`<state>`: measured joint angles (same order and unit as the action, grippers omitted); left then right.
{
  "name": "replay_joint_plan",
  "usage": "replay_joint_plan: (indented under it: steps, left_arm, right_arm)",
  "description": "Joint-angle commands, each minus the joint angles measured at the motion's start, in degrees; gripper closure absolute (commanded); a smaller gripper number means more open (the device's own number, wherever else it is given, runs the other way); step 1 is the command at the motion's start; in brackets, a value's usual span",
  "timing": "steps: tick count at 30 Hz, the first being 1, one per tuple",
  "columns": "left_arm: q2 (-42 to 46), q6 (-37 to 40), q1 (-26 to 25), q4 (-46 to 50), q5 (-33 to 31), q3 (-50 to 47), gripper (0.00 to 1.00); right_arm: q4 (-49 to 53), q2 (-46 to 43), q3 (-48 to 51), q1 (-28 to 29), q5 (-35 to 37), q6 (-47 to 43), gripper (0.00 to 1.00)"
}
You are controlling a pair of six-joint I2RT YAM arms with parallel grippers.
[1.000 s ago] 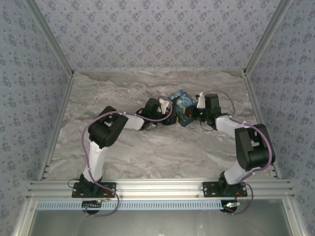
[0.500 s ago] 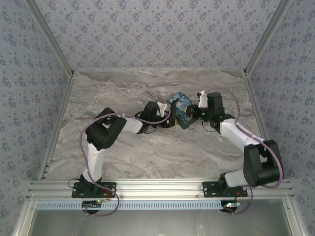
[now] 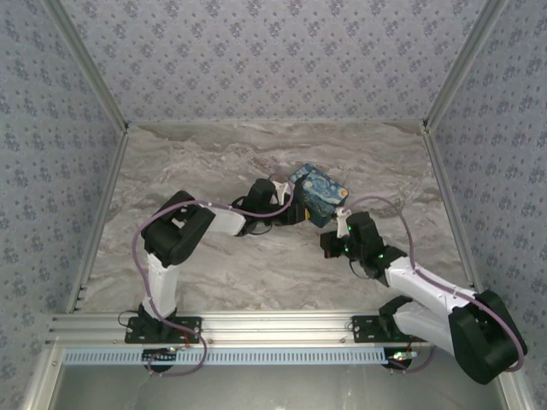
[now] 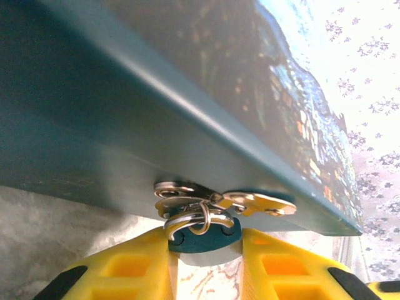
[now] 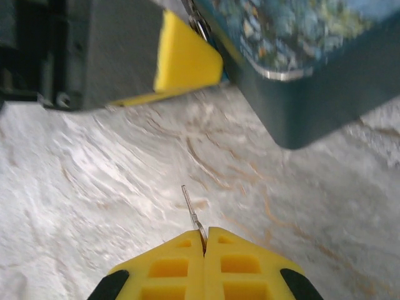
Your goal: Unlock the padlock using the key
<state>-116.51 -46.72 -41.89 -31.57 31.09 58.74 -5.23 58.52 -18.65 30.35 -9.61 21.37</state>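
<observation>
Seen from above, two robot arms are bent toward a painted box (image 3: 318,195) with a blue and yellow night-sky print, which is set on a marbled table (image 3: 214,273). The left gripper (image 3: 289,212) is pressed up to the box's left side. The right gripper (image 3: 328,246) is set apart from the box on its near side, a little to the right of the left gripper. In the left wrist view, the padlock (image 4: 206,234), a tiny teal body with a thin silver shackle (image 4: 190,217), is hung from the metal hasp (image 4: 250,202) at the lower edge of the box's teal wall. The left gripper (image 4: 205,250) is closed narrowly on it, with the body pinched between the two yellow fingers (image 4: 131,265). The keyhole cannot be made out. In the right wrist view, the right gripper (image 5: 205,236) is fully closed on the key (image 5: 191,209), whose thin blade sticks out ahead of the pads. Its long axis is pointed away from the jaws and leaned slightly left. The left arm's yellow finger (image 5: 184,59) and the corner of the box (image 5: 300,81) are seen well ahead of the blade, at the top of that view, with bare table between. The padlock is judged to lie ahead of the key tip and higher, where the finger meets the box. The coming move is therefore judged to depend on the blade being lined up with the padlock's keyhole while the body is kept steady by the left arm.
</observation>
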Motion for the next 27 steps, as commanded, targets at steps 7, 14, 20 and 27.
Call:
replay_joint_plan:
  steps: [7,14,20,27]
  left_arm:
    - [4.07,-8.51,-1.51,-3.87,2.92,-0.82,0.75]
    - [5.32,-10.81,-2.24,-3.25,2.66,-1.28,0.75]
    - [5.85,-12.12,-3.09,-3.01,2.33,-1.17,0.76]
    - [6.29,-12.56,-3.31,-3.15,1.87,-1.39,0.76]
  right_arm:
    - [-10.37,-0.91,4.48,4.71,12.54,-3.86,1.0]
    - [-15.23,0.83,5.29,5.07,14.0,-6.19,1.0]
    - [-18.87,3.64,4.64,5.47,15.34,-7.19,1.0]
    - [-20.62,7.19,3.45,5.53,16.81,-7.14,1.0]
